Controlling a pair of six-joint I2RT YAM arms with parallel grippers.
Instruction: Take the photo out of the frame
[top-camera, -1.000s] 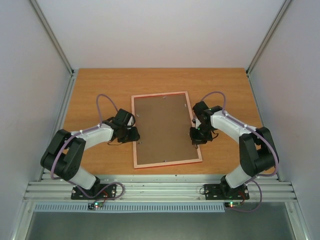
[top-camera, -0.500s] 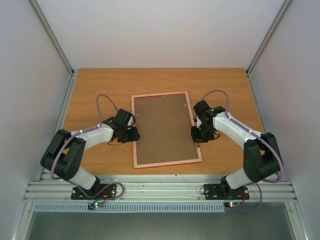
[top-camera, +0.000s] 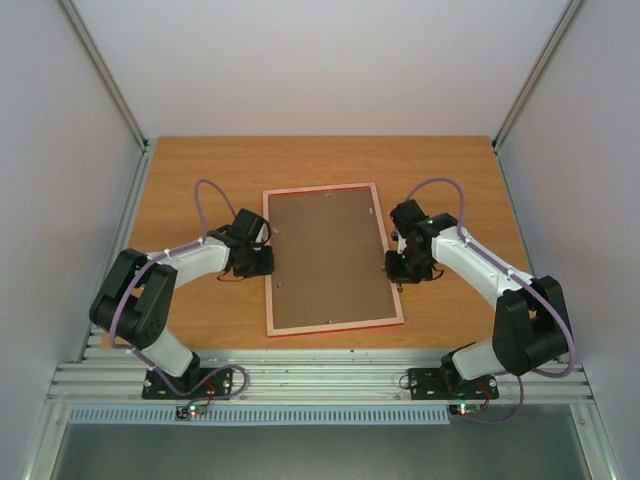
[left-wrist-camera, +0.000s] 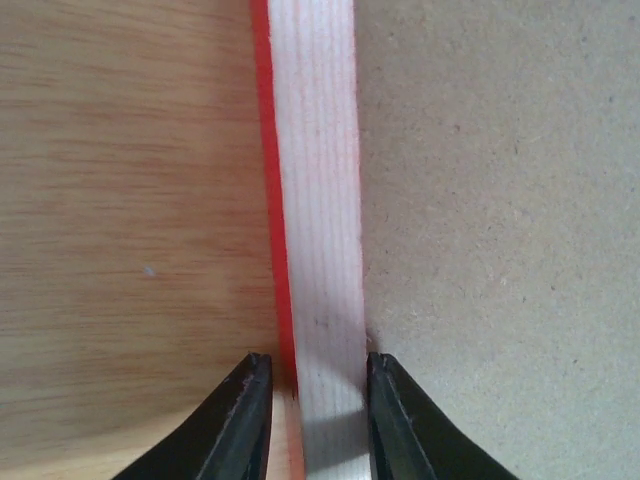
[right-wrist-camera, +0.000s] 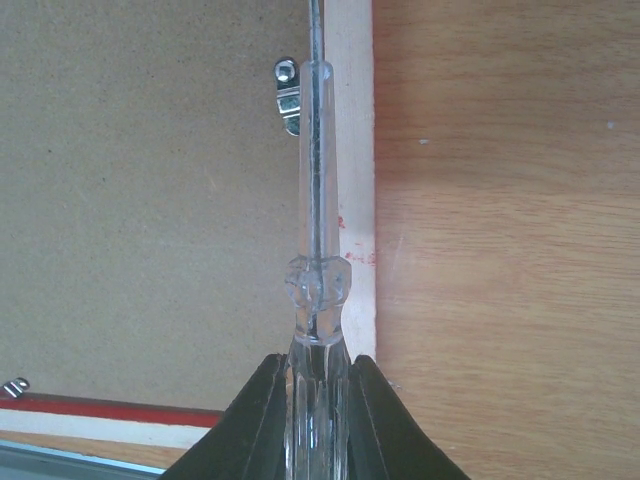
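The frame (top-camera: 268, 285) lies face down on the table, with its pale back rails and red edge showing. The brown backing board (top-camera: 328, 255) fills it, and the photo is hidden beneath. My left gripper (top-camera: 264, 262) straddles the left rail (left-wrist-camera: 315, 180), one finger on each side, closing on it. My right gripper (top-camera: 397, 263) is at the right rail (right-wrist-camera: 356, 150). It is shut on a clear-handled screwdriver (right-wrist-camera: 318, 285). The screwdriver's shaft points along the rail past a metal retaining clip (right-wrist-camera: 288, 95).
Small metal clips sit around the backing board's edge, one at the middle of the near edge (right-wrist-camera: 12, 386). The orange wooden table (top-camera: 200, 170) is bounded by white walls and an aluminium rail at the near edge (top-camera: 320, 380).
The left arm has lifted its elbow, and its gripper has slid slightly farther along the left rail. The right arm has swung its elbow outward, with its gripper shifting a little to the right.
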